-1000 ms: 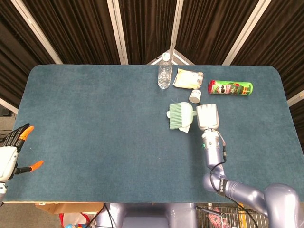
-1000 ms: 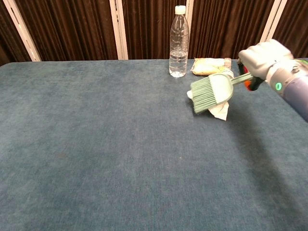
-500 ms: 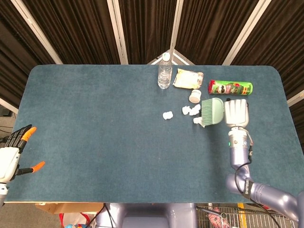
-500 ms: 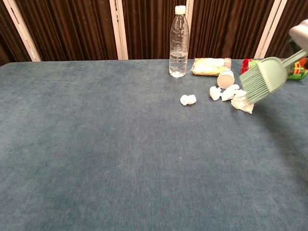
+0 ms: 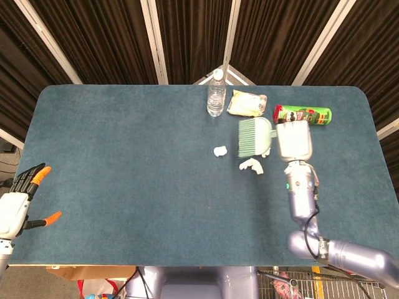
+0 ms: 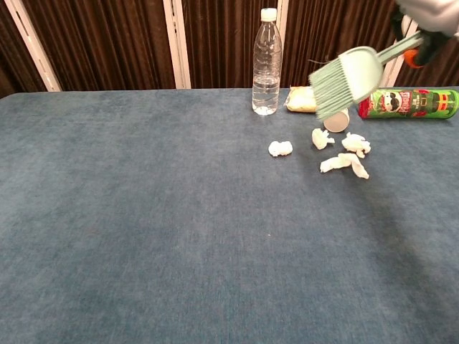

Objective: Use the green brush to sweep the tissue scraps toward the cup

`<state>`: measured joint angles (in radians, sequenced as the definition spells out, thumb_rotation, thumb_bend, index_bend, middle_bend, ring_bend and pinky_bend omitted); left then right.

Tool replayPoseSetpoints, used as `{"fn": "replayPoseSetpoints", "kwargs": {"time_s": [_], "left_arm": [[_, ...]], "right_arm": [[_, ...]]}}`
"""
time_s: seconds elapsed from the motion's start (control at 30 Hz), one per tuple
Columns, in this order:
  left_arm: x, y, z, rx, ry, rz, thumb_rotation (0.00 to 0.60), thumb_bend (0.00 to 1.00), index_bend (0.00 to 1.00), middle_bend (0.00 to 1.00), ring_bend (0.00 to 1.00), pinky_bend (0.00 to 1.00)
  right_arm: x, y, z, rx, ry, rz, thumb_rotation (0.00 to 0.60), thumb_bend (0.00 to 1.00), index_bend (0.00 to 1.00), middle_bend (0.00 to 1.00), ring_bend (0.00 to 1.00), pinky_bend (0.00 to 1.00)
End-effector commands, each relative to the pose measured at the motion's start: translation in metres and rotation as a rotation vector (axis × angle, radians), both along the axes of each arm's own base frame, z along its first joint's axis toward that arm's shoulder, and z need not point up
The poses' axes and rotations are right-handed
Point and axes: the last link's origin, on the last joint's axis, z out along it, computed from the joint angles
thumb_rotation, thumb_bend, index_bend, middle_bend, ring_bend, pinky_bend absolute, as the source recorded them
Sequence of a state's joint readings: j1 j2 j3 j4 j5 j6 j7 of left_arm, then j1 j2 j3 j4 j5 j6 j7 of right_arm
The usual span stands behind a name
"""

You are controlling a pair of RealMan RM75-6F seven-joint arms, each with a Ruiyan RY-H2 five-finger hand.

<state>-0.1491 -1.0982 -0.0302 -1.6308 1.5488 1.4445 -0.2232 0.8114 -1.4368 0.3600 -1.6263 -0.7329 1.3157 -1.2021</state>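
My right hand (image 5: pixel 293 140) grips the handle of the green brush (image 5: pixel 254 136), which hangs in the air above the table, bristles pointing left and down (image 6: pixel 348 79). In the chest view only a small part of the right hand (image 6: pixel 427 18) shows, at the top right corner. The small white cup (image 6: pixel 335 120) lies on its side just below the brush. Several tissue scraps lie near it: one (image 6: pixel 280 148) apart to the left, two (image 6: pixel 321 137) (image 6: pixel 356 143) close by the cup, and a longer one (image 6: pixel 343 163) in front. My left hand (image 5: pixel 15 202) is open off the table's left front edge.
A clear water bottle (image 6: pixel 267 61) stands at the back centre. Next to it lies a yellow snack bag (image 6: pixel 301 99), and a green crisp can (image 6: pixel 409 103) lies on its side at the back right. The blue cloth table (image 5: pixel 124 162) stretches left and forward.
The brush first swept right, pushing the scraps to beside the cup. It has since lifted off the table and swung back left above the cup. My left hand barely moved.
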Motion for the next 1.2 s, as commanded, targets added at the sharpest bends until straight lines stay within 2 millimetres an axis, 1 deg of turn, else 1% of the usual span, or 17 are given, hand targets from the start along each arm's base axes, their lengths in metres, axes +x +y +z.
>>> {"fn": "replayPoseSetpoints", "kwargs": {"time_s": [0.03, 0.13, 0.27, 0.5, 0.57, 0.7, 0.8, 0.9, 1.1, 1.2], "left_arm": [[-0.001, 0.0, 0.001, 0.001, -0.002, 0.002, 0.6, 0.0, 0.0, 0.0, 0.0, 0.02], [-0.002, 0.0, 0.002, 0.004, -0.007, 0.006, 0.6, 0.0, 0.0, 0.0, 0.0, 0.02], [-0.004, 0.0, 0.003, 0.0, -0.011, 0.016, 0.6, 0.0, 0.0, 0.0, 0.0, 0.02], [-0.005, 0.001, 0.004, -0.001, -0.021, 0.025, 0.6, 0.0, 0.0, 0.0, 0.0, 0.02], [-0.005, 0.001, 0.004, -0.003, -0.022, 0.027, 0.6, 0.0, 0.0, 0.0, 0.0, 0.02], [-0.006, 0.002, 0.004, -0.006, -0.024, 0.033, 0.6, 0.0, 0.0, 0.0, 0.0, 0.02], [-0.007, 0.002, 0.005, -0.005, -0.025, 0.035, 0.6, 0.0, 0.0, 0.0, 0.0, 0.02], [-0.006, 0.002, 0.004, -0.006, -0.025, 0.033, 0.6, 0.0, 0.0, 0.0, 0.0, 0.02], [-0.005, 0.002, 0.003, -0.009, -0.025, 0.031, 0.6, 0.0, 0.0, 0.0, 0.0, 0.02], [-0.004, 0.001, 0.003, -0.01, -0.024, 0.027, 0.6, 0.0, 0.0, 0.0, 0.0, 0.02]], "right_arm": [[0.012, -0.001, -0.024, 0.046, -0.021, -0.007, 0.6, 0.6, 0.79, 1.0, 1.0, 0.91], [0.015, -0.002, -0.051, 0.09, -0.017, -0.016, 0.6, 0.6, 0.79, 1.0, 1.0, 0.91], [0.02, -0.005, -0.077, 0.121, -0.016, -0.023, 0.6, 0.6, 0.8, 1.0, 1.0, 0.91], [0.031, -0.015, -0.106, 0.148, -0.013, -0.018, 0.6, 0.6, 0.8, 1.0, 1.0, 0.91], [0.029, -0.019, -0.111, 0.153, 0.005, -0.023, 0.6, 0.6, 0.8, 1.0, 1.0, 0.91], [0.016, -0.022, -0.12, 0.157, 0.049, -0.052, 0.6, 0.6, 0.8, 1.0, 1.0, 0.91], [0.003, -0.023, -0.121, 0.153, 0.13, -0.057, 0.6, 0.6, 0.8, 0.99, 1.0, 0.91], [-0.01, -0.023, -0.114, 0.129, 0.173, -0.073, 0.6, 0.6, 0.81, 1.0, 1.0, 0.91], [-0.027, -0.023, -0.089, 0.071, 0.224, -0.095, 0.6, 0.6, 0.81, 1.0, 1.0, 0.91], [-0.038, -0.022, -0.071, 0.036, 0.244, -0.118, 0.6, 0.6, 0.81, 1.0, 1.0, 0.91]]}}
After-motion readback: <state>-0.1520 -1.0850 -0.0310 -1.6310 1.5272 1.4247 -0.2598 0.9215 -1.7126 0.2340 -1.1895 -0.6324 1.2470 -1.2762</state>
